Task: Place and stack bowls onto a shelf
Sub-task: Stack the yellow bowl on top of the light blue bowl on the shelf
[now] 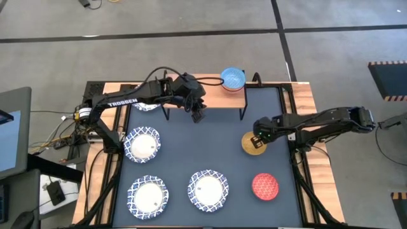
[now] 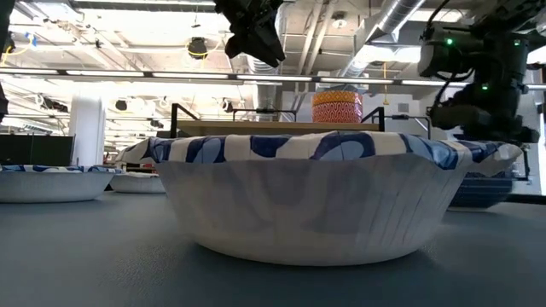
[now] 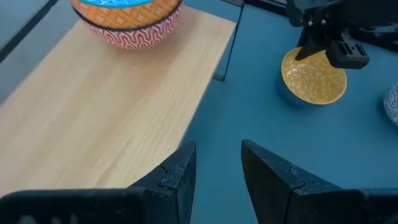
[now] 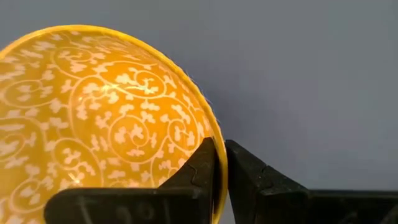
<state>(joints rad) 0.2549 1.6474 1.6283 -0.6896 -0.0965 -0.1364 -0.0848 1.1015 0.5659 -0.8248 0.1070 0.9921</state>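
Yellow bowl is on the dark-blue table, right of the shelf, and my right claw has its rim pinched tight between both fingers. My left claw hangs over the shelf's front edge, fingers slightly apart, holding nothing. Light-blue bowl sits on the shelf's right end.

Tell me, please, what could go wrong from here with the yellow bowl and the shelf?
The right gripper pinches only the thin rim of the yellow bowl, so the bowl may tilt or slip out when lifted. The left gripper hangs open at the shelf front edge, in the likely path, so the arms could collide. The shelf already carries a stack of small bowls at its right end; a careless placement could knock it.
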